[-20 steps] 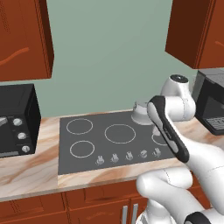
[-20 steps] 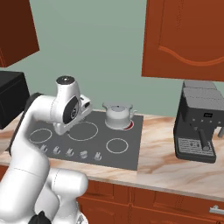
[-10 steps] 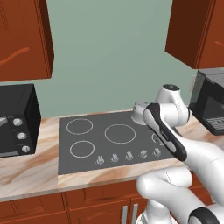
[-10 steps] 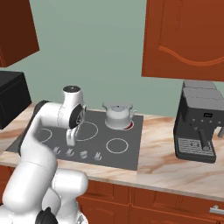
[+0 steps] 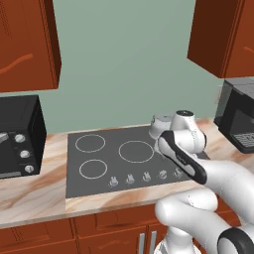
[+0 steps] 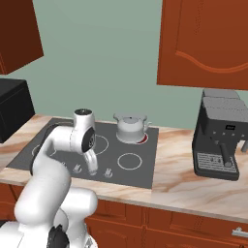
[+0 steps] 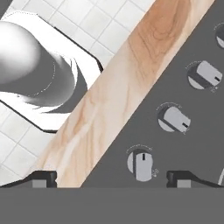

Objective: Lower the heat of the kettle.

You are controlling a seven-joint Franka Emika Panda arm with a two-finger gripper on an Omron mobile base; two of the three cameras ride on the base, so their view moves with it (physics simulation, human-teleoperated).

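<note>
Hand view looks down over the front edge of the hob (image 7: 192, 144), where the gripper (image 7: 113, 178) shows two dark fingertips (image 7: 43, 178) set wide apart with nothing between them. One tip sits over the marbled counter (image 7: 113, 96) strip and the other over the grey hob surface. Just ahead of the gap, near the hob-side tip, lies a round knob (image 7: 140, 162), and three more knobs (image 7: 174, 119) run on in a row beyond it.

From the right base camera, the gripper (image 6: 92, 167) hangs pointing down above the knob row along the hob's (image 6: 140, 169) front edge. Farther back, the kettle (image 6: 130, 128) stands upright on the rear right burner, which glows red (image 6: 142, 139) at its base. A black coffee machine (image 6: 220, 135) stands on the counter (image 6: 184, 184) to the right, well apart from the hob.

From the left base camera, the kettle (image 5: 159, 124) peeks out behind the arm, and a black microwave (image 5: 20, 136) sits at the counter's far left.
</note>
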